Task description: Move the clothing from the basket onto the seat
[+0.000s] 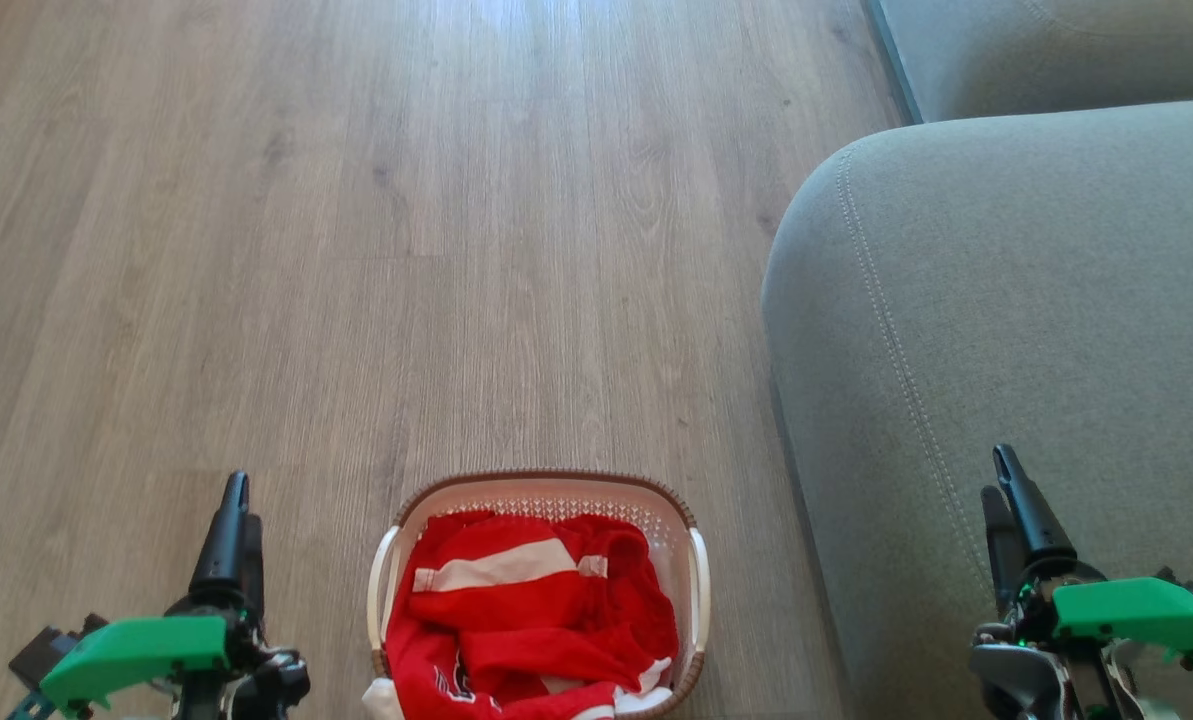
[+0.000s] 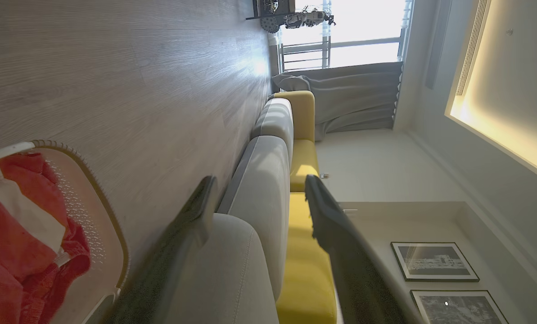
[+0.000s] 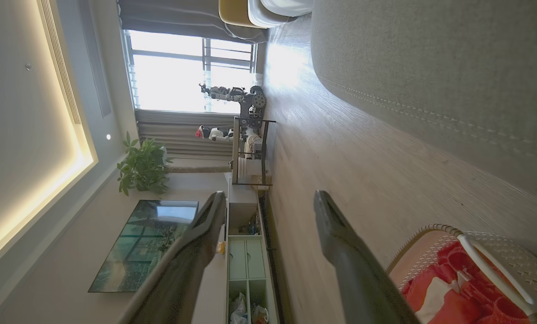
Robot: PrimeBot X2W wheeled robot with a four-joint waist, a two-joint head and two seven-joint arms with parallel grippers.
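Right, my left hand [image 1: 236, 495] at 7 o'clock and right hand [image 1: 1001, 470] at 5 both hang released and empty. Clothing [image 1: 536, 610] lies heaped in the basket [image 1: 546, 476] at 6, a strip of floor [image 1: 741, 480] between its rim and the rounded edge of the seat [image 1: 1016, 300]; open boards toward 11

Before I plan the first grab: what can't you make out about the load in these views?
- Head view: the bottom edge cuts off the near end of the basket and of the clothing.
- Head view: the top red folds hide lower layers, so piece count is unclear.
- Both wrist views: picture edges crop the basket.
- Head view: the seat runs past the right edge.
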